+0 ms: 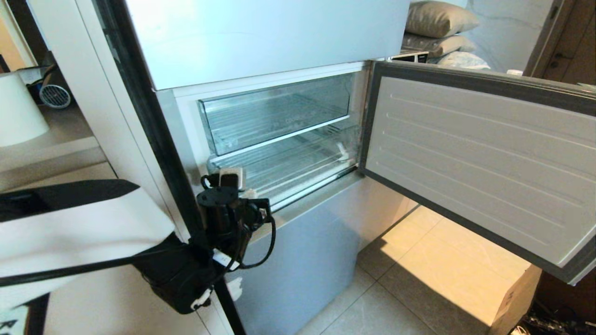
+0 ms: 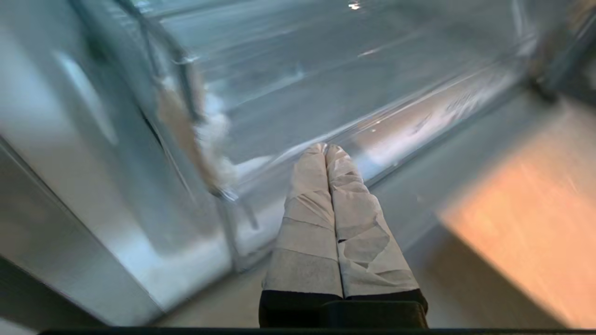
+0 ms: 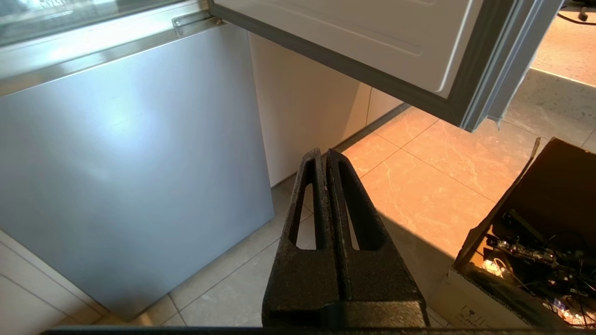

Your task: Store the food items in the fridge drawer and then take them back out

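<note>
Left gripper [image 1: 231,178] sits at the lower left corner of the open fridge compartment in the head view, at the front lip of the fridge drawer [image 1: 288,165], the lower and deeper of two clear plastic drawers with a ribbed floor. A shallower clear drawer [image 1: 279,111] sits above it. No food items show in either one. The fridge door [image 1: 475,158] stands swung out to the right, its white ribbed inner panel facing the camera. Below lies a pale tiled floor [image 1: 396,288] with a patch of warm light, and a cardboard box [image 1: 514,298] stands under the door's corner. Pillows [image 1: 437,21] are stacked behind the fridge, and a white lampshade [image 1: 18,111] stands on a shelf at far left.

From the left wrist, the left gripper's tape-wrapped fingers [image 2: 307,204] are pressed together, holding nothing, with their tips just at the drawer's transparent front lip [image 2: 396,135]; the picture is blurred.

From the right wrist, the right gripper [image 3: 325,156] hangs closed and empty above the floor, beside a closed grey lower fridge panel [image 3: 130,177]. The cardboard box there holds tangled cables and parts.
</note>
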Available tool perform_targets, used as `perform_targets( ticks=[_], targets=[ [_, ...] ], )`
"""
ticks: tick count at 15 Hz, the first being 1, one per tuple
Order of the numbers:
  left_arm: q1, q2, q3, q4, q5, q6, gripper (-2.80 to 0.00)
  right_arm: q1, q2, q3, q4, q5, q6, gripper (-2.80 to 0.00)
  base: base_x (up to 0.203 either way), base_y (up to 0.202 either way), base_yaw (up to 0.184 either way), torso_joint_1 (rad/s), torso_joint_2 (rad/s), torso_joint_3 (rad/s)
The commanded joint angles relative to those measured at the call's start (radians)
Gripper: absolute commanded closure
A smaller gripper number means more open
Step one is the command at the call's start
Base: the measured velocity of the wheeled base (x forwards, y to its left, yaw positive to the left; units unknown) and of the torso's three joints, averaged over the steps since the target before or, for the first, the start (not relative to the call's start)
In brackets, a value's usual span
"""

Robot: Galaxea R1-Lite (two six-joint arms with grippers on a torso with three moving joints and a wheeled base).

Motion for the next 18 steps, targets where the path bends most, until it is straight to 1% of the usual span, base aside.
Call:
perform_targets(
  ticks=[1,3,4,6,9,11,13,15,16,18],
  targets=[
    [0.011,0.052,-0.057,-0.026,0.020,0.006,0.00,0.000,0.002,0.000,0.000,0.000,0.000,0.00,0.000,0.000,0.000,0.000,0.00,0.000],
    [0.045,0.080,-0.099,-0.028,0.030,0.016,0.00,0.000,0.002,0.000,0.000,0.000,0.000,0.00,0.000,0.000,0.000,0.000,0.00,0.000],
    [0.044,0.070,-0.093,-0.032,0.042,0.017,0.00,0.000,0.002,0.000,0.000,0.000,0.000,0.00,0.000,0.000,0.000,0.000,0.00,0.000],
    [0.017,0.006,-0.053,-0.054,0.048,0.017,0.00,0.000,0.002,0.000,0.000,0.000,0.000,0.00,0.000,0.000,0.000,0.000,0.00,0.000],
    [-0.052,-0.202,0.024,-0.069,0.042,0.033,0.00,0.000,0.002,0.000,0.000,0.000,0.000,0.00,0.000,0.000,0.000,0.000,0.00,0.000],
    [-0.090,-0.368,0.090,-0.070,0.014,0.053,0.00,0.000,0.002,0.000,0.000,0.000,0.000,0.00,0.000,0.000,0.000,0.000,0.00,0.000],
    [-0.107,-0.545,0.147,-0.053,-0.017,0.075,0.00,0.000,0.002,0.000,0.000,0.000,0.000,0.00,0.000,0.000,0.000,0.000,0.00,0.000],
    [-0.113,-0.748,0.187,0.028,-0.032,0.103,0.00,0.000,0.002,0.000,0.000,0.000,0.000,0.00,0.000,0.000,0.000,0.000,0.00,0.000],
    [-0.115,-0.861,0.195,0.111,-0.037,0.113,0.00,0.000,0.002,0.000,0.000,0.000,-0.001,0.00,0.000,0.000,0.000,0.000,0.00,0.000],
    [-0.111,-1.100,0.198,0.354,-0.042,0.126,0.00,0.000,0.002,0.000,-0.001,0.000,-0.001,0.00,0.000,0.000,0.000,0.000,0.00,0.000]
  ],
)
